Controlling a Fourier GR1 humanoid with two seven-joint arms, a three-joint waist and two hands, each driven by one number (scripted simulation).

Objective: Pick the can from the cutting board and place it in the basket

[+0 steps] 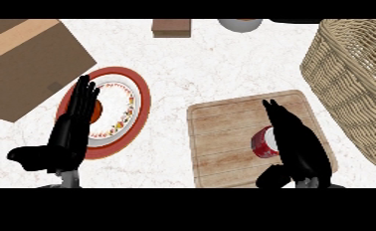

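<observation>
Right robot hand (300, 143) beside can (262, 144) on board (228, 140), fingers straight, not clamped; could have toppled it short of basket (345, 70).

Single head view, looking steeply down on white marble counter (220, 65) from robot's own side. Both forearms enter from lower edge, left hand (70, 125) at view's left, right hand (297, 140) at view's right; view not mirrored. Camera near: cutting board (228, 140) fills lower middle. Basket (345, 70) cut off by right edge, cardboard box (33, 60) by left edge, small objects clipped along counter's far edge at top. No second view to compare.
</observation>
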